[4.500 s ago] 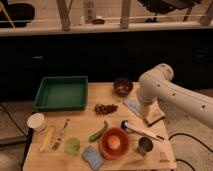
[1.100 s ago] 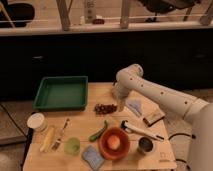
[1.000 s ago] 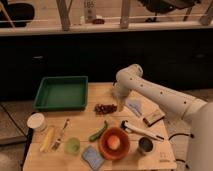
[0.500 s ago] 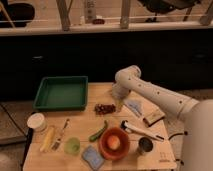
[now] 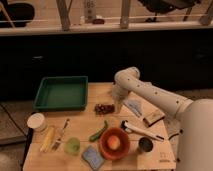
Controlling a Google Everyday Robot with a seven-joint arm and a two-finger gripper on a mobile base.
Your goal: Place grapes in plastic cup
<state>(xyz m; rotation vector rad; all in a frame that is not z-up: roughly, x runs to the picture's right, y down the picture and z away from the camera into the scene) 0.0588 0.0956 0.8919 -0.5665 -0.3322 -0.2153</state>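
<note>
Surface (image 5: 98, 91): pale wood, set before a dark wall with railings above.

Tool (image 5: 118, 104): at the end of the white arm, which reaches in from the right. It points down at mid-surface, just right of the grapes. Its fingers stand wide and hold nothing.

Grapes (image 5: 104, 107): small dark bunch lying on the surface near its middle, right of the tray's near corner and well apart from the green cup.

Green cup (image 5: 73, 145): translucent, upright, near the front edge, left of the sponge.

Tray (image 5: 61, 93): green, rectangular, at the back left.

White container (image 5: 36, 121): round, at the left edge.

Banana (image 5: 47, 139): front left, with a fork (image 5: 62, 133) just beside it.

Green pepper (image 5: 98, 131): between the grapes and the bowl.

Sponge (image 5: 93, 156): blue, at the front edge.

Bowl (image 5: 114, 144): orange, with a pale fruit inside.

Metal cup (image 5: 145, 145): right of the bowl.

Blue packet (image 5: 133, 106): right of the tool.
</note>
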